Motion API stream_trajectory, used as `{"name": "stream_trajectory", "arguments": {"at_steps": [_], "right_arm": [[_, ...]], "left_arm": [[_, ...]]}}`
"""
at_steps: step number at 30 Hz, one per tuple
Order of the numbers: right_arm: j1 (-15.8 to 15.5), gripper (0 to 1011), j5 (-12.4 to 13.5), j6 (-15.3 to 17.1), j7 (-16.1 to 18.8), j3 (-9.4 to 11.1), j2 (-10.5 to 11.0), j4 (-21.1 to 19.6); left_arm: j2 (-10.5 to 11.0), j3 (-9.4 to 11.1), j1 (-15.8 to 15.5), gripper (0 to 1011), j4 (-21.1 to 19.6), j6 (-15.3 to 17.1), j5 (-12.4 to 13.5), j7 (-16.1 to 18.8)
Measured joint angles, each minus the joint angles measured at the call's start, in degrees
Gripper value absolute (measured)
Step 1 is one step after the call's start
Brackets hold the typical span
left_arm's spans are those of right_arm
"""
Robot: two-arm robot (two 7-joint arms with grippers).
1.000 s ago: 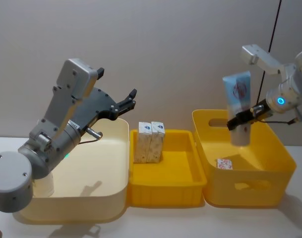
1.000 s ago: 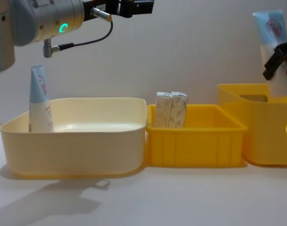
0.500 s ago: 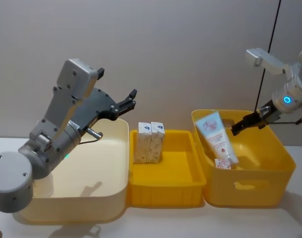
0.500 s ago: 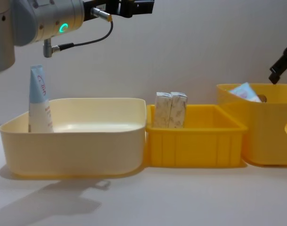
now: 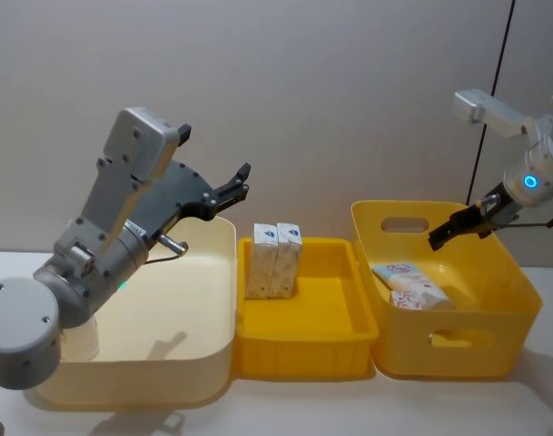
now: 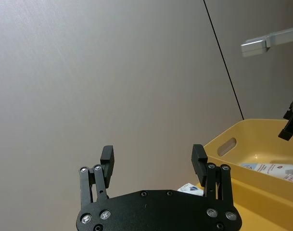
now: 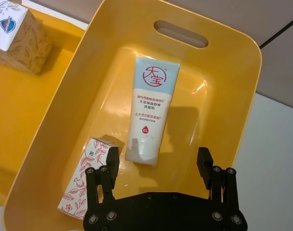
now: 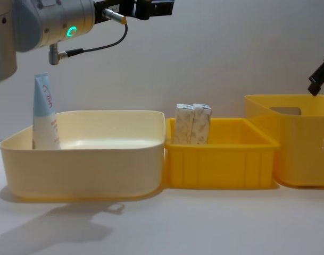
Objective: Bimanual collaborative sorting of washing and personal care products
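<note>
Three bins are seen side by side on the table; the cream bin (image 5: 167, 345) is at the left, the low yellow tray (image 5: 303, 341) is in the middle, and the deep yellow bin (image 5: 494, 336) is at the right. The left gripper (image 5: 231, 189) is held high above the far edge of the cream bin, its fingers spread wide with nothing between them; a light-blue tube (image 8: 44, 114) is standing upright in the near left corner of this bin, well below the gripper. The right gripper (image 5: 458, 227) is held above the deep yellow bin, near its far right side; its fingers are opened wide and are empty. Directly below it a second tube (image 7: 151, 110) is lying flat on the bin floor, apart from the fingers; a white carton with red print (image 7: 86, 180) is lying just beside the tube's cap end. Two beige-patterned cartons (image 5: 274, 259) are standing upright, touching each other, at the far left of the tray.
</note>
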Motion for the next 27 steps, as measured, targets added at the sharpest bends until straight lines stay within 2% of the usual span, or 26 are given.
{"name": "stream_trajectory", "arguments": {"at_steps": [27], "right_arm": [[0.7,1001,-0.2,-0.2,0.4,-0.4,-0.3,1.4]], "left_arm": [[0.0,0.0,0.0,1003,0.0,0.0,0.0,0.0]]}}
